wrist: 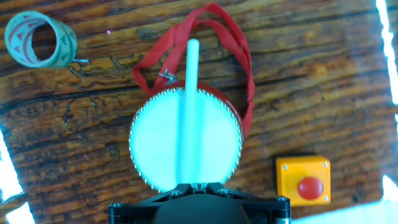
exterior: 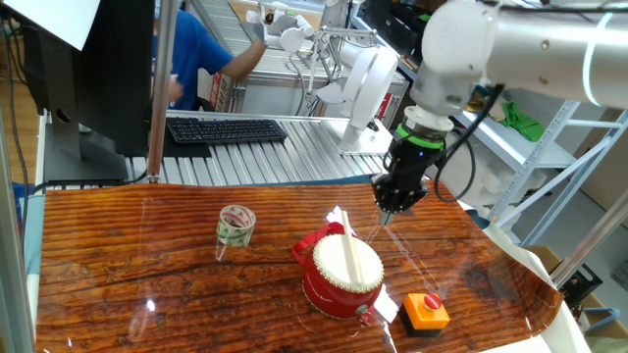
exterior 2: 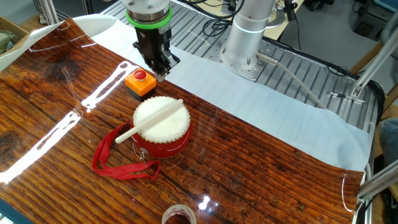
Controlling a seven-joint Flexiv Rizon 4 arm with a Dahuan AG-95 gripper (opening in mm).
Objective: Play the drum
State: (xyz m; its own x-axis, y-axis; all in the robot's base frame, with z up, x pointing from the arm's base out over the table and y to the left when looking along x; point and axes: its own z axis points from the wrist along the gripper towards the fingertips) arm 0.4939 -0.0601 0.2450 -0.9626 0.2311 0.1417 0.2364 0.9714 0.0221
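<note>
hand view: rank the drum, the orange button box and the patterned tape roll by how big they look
1. the drum, clearly the largest.
2. and 3. the orange button box and the patterned tape roll look about alike, so I won't rank them; both are far smaller than the drum.

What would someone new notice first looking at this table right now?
Probably the red drum in the middle of the wooden table, with a white stick lying across its cream skin and a red strap trailing beside it. Next, the gripper, shut, pointing down just past the drum's edge. An orange button box sits close by the drum, and a patterned tape roll stands apart.
</note>
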